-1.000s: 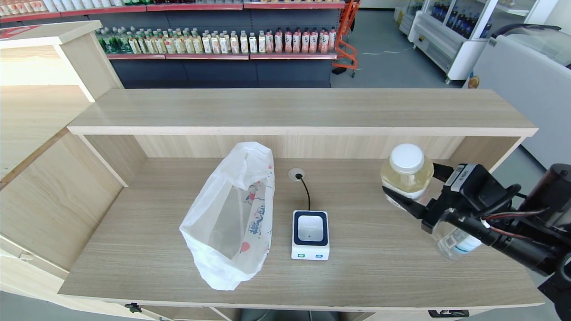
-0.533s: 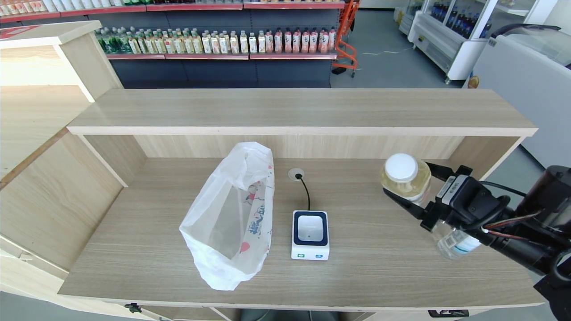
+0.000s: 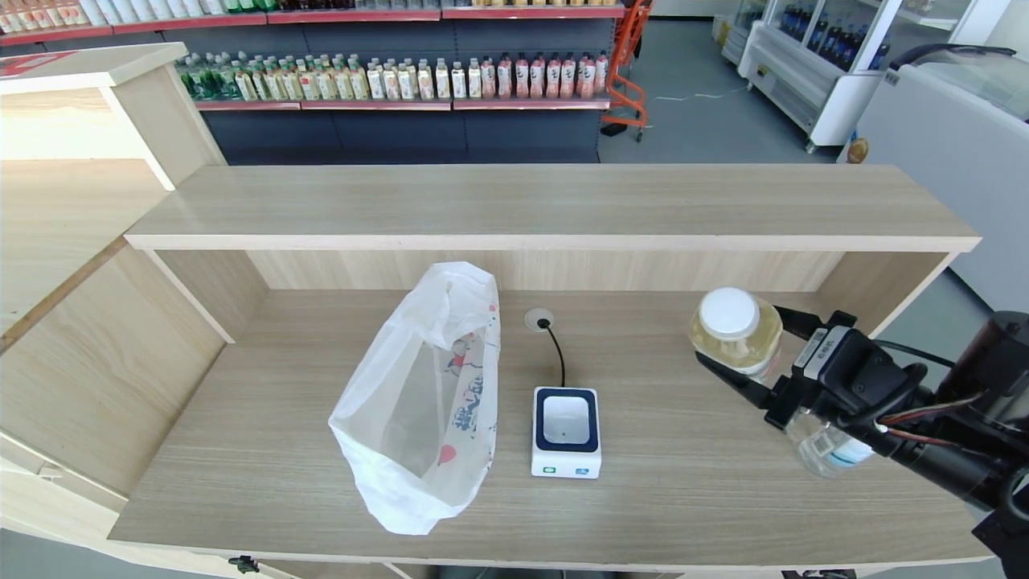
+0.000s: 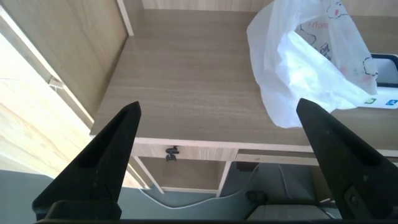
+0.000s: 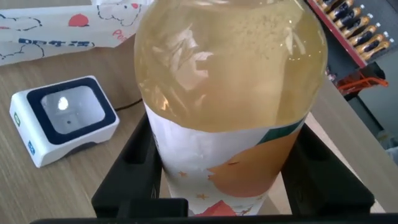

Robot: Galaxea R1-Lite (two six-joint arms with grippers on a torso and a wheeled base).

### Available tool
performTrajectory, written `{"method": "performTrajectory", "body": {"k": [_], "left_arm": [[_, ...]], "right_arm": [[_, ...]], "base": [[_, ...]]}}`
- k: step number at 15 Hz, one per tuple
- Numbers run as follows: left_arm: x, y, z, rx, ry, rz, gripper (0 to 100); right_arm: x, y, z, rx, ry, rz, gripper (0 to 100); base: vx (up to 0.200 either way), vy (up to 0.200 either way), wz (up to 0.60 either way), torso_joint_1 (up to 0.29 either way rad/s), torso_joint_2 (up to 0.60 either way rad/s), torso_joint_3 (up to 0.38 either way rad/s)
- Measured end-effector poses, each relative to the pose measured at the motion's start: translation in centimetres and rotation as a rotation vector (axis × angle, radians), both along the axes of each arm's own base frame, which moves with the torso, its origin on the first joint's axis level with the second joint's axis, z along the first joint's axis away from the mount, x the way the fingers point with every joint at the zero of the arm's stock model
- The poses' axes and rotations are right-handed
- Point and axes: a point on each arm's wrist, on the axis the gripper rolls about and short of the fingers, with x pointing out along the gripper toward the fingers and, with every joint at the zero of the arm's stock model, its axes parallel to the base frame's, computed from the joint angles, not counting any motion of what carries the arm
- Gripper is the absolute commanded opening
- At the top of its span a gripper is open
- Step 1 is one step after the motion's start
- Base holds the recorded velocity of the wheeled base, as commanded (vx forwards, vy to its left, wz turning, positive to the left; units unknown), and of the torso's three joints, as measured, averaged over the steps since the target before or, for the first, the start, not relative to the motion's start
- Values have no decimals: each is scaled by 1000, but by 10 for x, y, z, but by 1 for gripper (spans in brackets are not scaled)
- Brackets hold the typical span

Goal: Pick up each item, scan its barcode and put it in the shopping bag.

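The right tool (image 3: 744,350), clamped around the upright bottle (image 3: 730,315), holds it right of the scanner (image 3: 566,422), so the coming move likely runs leftward.

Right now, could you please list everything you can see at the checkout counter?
bag: 1, translucent white with print, open, left of centre on the counter.
scanner: 1, white with a dark blue top, just right of the bag.
cable: 1, black, from the scanner to a hole at the counter's back.
yellow bottle: 1, yellowish with a white cap, at the counter's right.
clear bottle: 1, clear, on the counter under the right arm.
counter: 1, light wood.
shelf bottles: many, mixed colours, behind the counter.
left gripper: 1, black, open, over the counter's left front edge.
right gripper: 1, black, shut on the yellow bottle.
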Motion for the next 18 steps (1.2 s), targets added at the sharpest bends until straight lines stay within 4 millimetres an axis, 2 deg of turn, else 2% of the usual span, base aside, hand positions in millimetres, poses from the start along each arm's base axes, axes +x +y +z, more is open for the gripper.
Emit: {"method": "performTrajectory", "body": {"k": [4,14,18], "left_arm": [[0,0,0,-2,0,0,100],[0,0,0,2,1,-1,100],[0,0,0,2,0,-1,100]], "right_arm": [[2,2,-4,10,33,8,0],[12,3,-30,-30,126,59,0],[15,4,-47,-133,106,205,0]], "base": [[0,200,0,-2,4,2],[0,0,0,0,0,0],[0,0,0,0,0,0]]}}
